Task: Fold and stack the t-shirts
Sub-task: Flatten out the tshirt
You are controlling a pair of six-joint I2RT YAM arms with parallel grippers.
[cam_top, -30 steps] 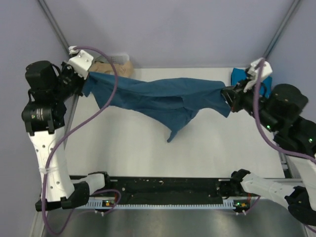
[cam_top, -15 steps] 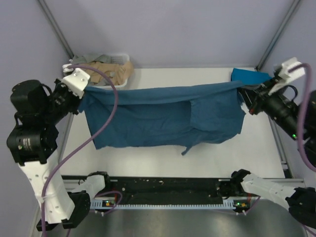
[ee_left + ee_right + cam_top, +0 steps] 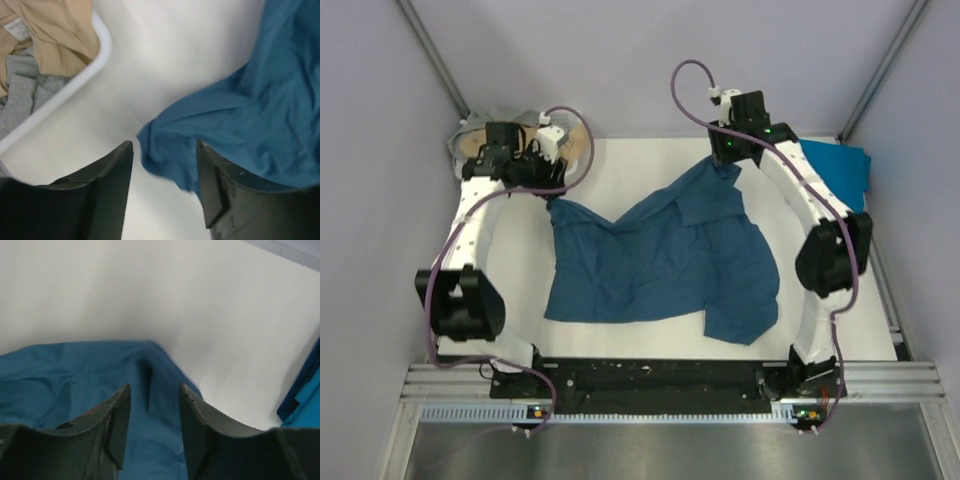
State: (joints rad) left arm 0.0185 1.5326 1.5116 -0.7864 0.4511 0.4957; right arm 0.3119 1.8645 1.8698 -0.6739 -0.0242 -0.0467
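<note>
Our left jaws stand partly open and grip nothing; a rumpled corner of the dark teal t-shirt (image 3: 260, 115) lies between them. Our right jaws, likewise parted, hover empty over another corner. The soft, creased shirt sprawls on the smooth white bench (image 3: 850, 300), just beside the white plastic basket (image 3: 65, 90), which holds the tan shirt (image 3: 50, 30) and the grey shirt (image 3: 25, 95). The cyan shirt (image 3: 840, 165) lies well apart from the basket. Plain lilac walls (image 3: 620, 60) surround us.
</note>
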